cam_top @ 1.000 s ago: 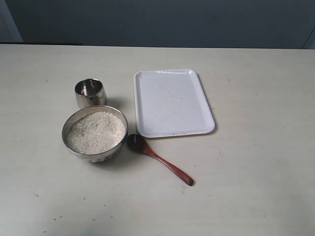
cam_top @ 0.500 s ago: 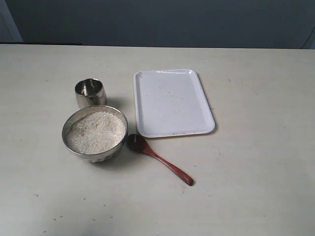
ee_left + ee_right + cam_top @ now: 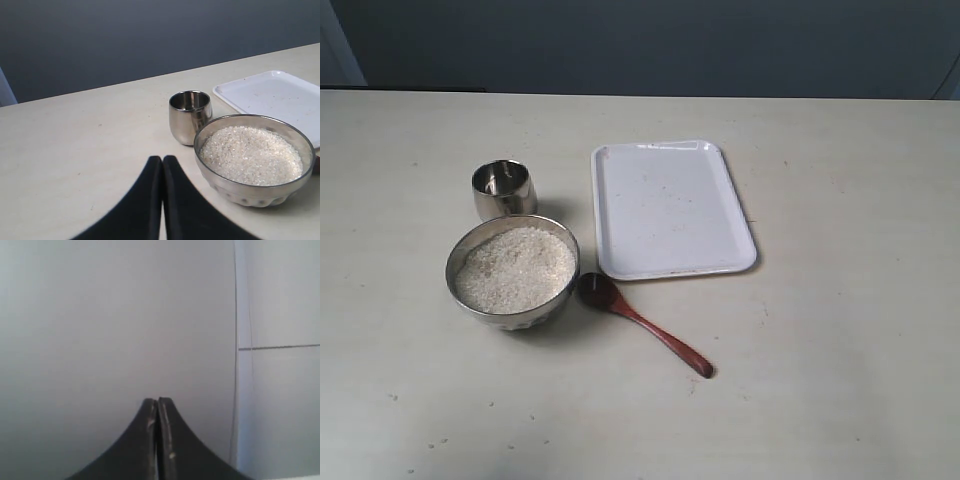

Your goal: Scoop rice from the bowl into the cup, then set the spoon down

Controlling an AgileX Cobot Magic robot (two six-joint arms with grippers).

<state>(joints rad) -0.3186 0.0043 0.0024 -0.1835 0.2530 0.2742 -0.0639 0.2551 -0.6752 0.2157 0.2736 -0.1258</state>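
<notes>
The wide steel bowl (image 3: 512, 272) stands left of centre on the table, heaped with white rice (image 3: 515, 268). Just behind it stands the small steel cup (image 3: 504, 189), upright. The reddish-brown wooden spoon (image 3: 645, 323) lies flat to the bowl's right, its dark scoop close to the bowl's rim. Neither arm shows in the exterior view. In the left wrist view my left gripper (image 3: 162, 159) is shut and holds nothing, a little short of the bowl (image 3: 254, 159) and cup (image 3: 189, 116). My right gripper (image 3: 157, 401) is shut, facing a blank grey wall.
A white rectangular tray (image 3: 672, 208) lies right of the cup and behind the spoon; it also shows in the left wrist view as the tray (image 3: 270, 97). The beige table (image 3: 840, 330) ends at a dark wall at the back.
</notes>
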